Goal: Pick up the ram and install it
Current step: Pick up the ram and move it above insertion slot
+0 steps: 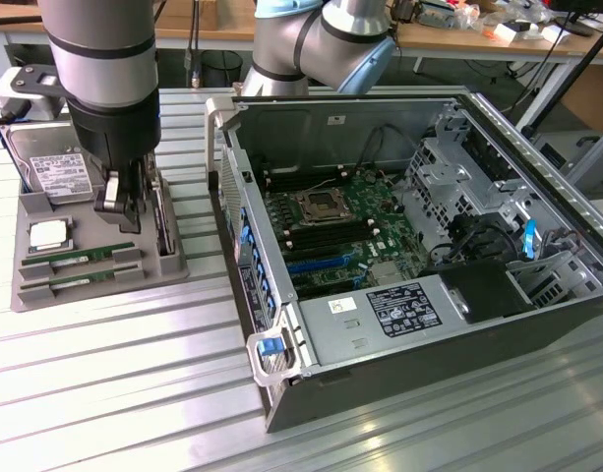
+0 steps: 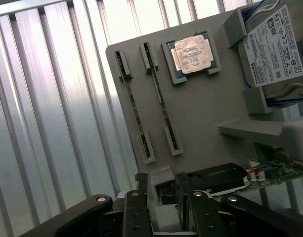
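Note:
Two green ram sticks lie side by side in slots of a grey tray (image 1: 30,211) at the exterior view's left: one ram stick (image 1: 80,258) (image 2: 162,98) and its twin (image 1: 80,274) (image 2: 134,106). My gripper (image 1: 124,206) (image 2: 163,200) hangs open just above the tray, a short way behind the sticks, holding nothing. In the wrist view its two dark fingers (image 2: 140,207) stand apart over a grey tray block. The open computer case (image 1: 399,108) lies at the exterior view's right, with the motherboard (image 1: 340,231) and its black and blue memory slots (image 1: 316,264) exposed.
The tray also carries a silver hard drive (image 1: 55,172) (image 2: 275,47), a square processor chip (image 1: 47,234) (image 2: 193,54) and an upright card (image 1: 164,224) (image 2: 225,177) close beside my gripper. Everything rests on a ribbed metal table (image 1: 114,374). A cluttered bench (image 1: 498,29) runs behind.

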Robot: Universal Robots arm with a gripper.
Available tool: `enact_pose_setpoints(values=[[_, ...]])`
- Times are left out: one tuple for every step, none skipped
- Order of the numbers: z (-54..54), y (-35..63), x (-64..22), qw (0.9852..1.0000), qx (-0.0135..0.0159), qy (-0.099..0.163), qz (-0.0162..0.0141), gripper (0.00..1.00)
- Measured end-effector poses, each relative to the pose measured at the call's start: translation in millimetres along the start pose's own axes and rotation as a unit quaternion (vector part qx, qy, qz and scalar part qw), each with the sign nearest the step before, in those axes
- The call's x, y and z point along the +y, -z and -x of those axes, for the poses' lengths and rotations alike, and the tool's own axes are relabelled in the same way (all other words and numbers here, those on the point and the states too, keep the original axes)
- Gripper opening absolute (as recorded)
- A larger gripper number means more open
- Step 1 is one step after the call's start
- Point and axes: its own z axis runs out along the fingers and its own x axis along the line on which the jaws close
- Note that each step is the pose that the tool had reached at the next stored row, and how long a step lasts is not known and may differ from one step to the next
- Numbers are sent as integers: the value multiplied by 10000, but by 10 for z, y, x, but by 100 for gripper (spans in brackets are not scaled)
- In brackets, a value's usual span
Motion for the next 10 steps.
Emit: enact_pose_setpoints(values=[[0,-4,0,10000,0,0,0,36],[0,-11,0,10000,0,0,0,36],[0,-16,-1,10000,0,0,0,36],[0,-19,-1,10000,0,0,0,36],[0,-25,-1,10000,0,0,0,36],[0,-27,-1,10000,0,0,0,36],[-1,-32,-1,10000,0,0,1,36],[-1,-40,-1,10000,0,0,1,36],[-1,-46,-2,10000,0,0,0,36],[-1,-57,-2,10000,0,0,1,36]])
